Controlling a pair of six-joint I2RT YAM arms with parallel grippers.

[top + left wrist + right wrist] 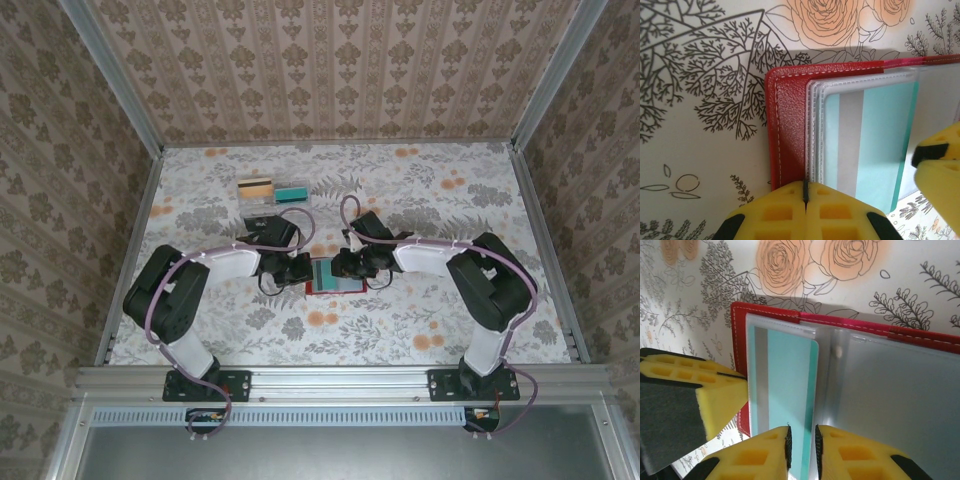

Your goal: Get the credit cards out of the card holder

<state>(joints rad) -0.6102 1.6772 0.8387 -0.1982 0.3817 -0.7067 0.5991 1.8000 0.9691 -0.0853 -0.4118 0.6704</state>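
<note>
Both arms meet mid-desk (450, 230) over the red card holder (790, 125), which lies open and flat on the floral surface with its clear plastic sleeves facing up. The left claw (805, 192) is fully closed, its yellow pads pressed together right at the holder's left edge, where the red cover meets the sleeves; I can't tell whether it pinches the cover. The right claw (802, 440) is part open, and the teal card (790, 380) with its grey stripe runs straight between the pads, but that's not yet a grip on the card's near edge. Towards the back of the desk, well apart, a clear tray (270, 207) holds a tan card (256, 187) and another teal card (291, 194).
</note>
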